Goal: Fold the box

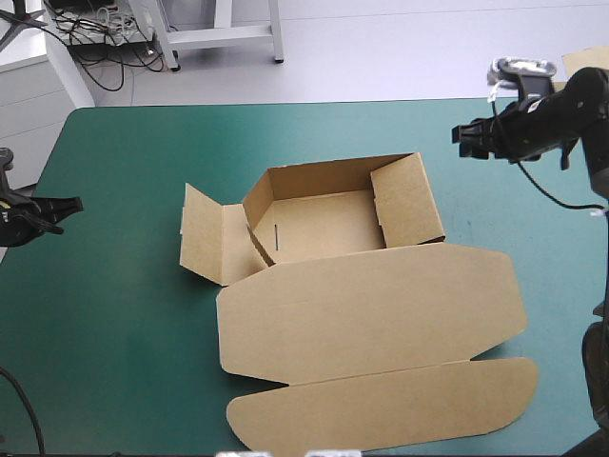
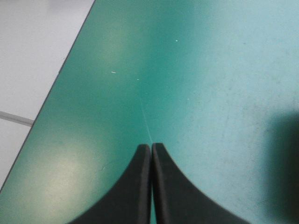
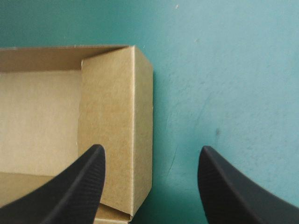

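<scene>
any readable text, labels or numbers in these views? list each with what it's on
None can be read.
The box is plain brown board, with no print in the high or right wrist view.
The teal-green cover is unmarked.
No readable marks show on the left gripper or the right gripper.
</scene>
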Motion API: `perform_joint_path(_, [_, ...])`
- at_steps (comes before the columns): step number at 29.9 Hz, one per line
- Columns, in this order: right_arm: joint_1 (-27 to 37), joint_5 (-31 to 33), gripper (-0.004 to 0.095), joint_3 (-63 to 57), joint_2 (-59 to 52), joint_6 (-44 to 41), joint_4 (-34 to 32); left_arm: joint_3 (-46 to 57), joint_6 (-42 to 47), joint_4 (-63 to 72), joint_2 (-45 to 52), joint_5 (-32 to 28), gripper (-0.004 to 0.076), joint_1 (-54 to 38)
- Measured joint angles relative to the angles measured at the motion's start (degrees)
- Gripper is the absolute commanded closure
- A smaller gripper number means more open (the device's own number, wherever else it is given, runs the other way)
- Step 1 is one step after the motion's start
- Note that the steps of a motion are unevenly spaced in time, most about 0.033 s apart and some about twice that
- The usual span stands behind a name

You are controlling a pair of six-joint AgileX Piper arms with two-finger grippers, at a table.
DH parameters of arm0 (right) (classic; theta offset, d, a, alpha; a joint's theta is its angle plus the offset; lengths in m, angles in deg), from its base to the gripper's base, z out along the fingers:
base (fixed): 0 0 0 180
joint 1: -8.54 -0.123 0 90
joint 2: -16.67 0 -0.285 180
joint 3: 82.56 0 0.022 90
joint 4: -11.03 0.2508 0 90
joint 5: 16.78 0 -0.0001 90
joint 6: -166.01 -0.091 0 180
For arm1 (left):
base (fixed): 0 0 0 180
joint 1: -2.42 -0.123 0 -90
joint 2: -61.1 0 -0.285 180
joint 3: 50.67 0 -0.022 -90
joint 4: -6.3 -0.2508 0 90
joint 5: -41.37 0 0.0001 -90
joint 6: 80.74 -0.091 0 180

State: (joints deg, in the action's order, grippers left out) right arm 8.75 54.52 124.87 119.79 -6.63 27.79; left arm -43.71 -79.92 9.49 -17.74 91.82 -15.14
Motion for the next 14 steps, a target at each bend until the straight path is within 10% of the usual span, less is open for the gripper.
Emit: perform_joint_path(14, [-6.8,-0.3,0.0373,-3.0,13.9,5.0,1.1,0.0,-4.5,4.9,0.0,5.1,0.0734,0.0])
